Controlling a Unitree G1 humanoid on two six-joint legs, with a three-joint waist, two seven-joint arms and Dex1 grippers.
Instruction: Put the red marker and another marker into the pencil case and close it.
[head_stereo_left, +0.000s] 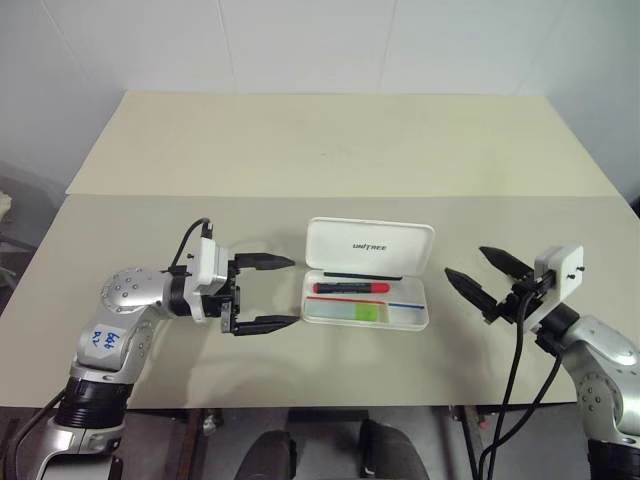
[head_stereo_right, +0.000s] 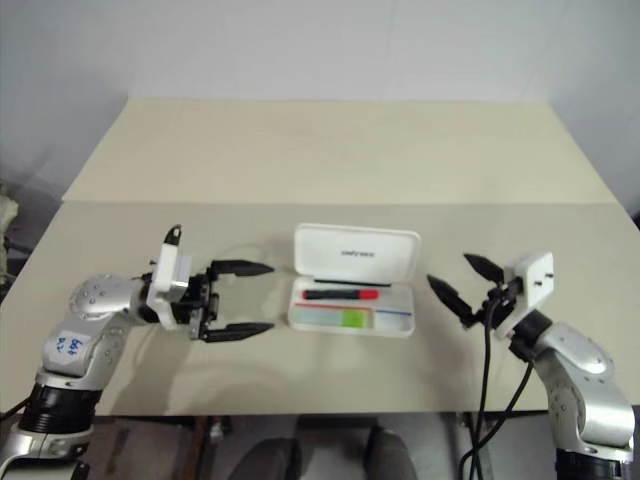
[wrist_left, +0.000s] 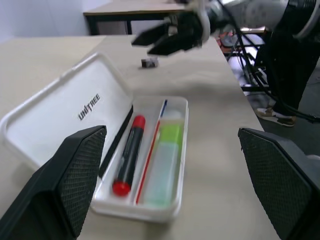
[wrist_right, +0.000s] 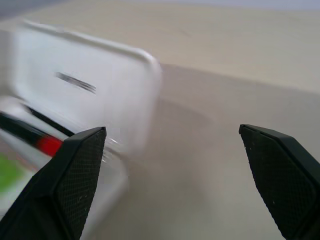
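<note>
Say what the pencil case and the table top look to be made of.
The pencil case: probably rigid plastic, glossy white, judging by its thin moulded walls, rounded corners and printed lid. The table top: likely a matte beige laminate or coated board; it is flat, even in colour, without visible grain, and a seam runs across it.

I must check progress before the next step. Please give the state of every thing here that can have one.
pencil case: open, lid raised, flat on the table.
red marker: lying inside the case, beside the lid hinge.
pale marker with lime-green end: lying inside the case, in front of the red marker.
left tool: open, empty, left of the case.
right tool: open, empty, right of the case.
</note>
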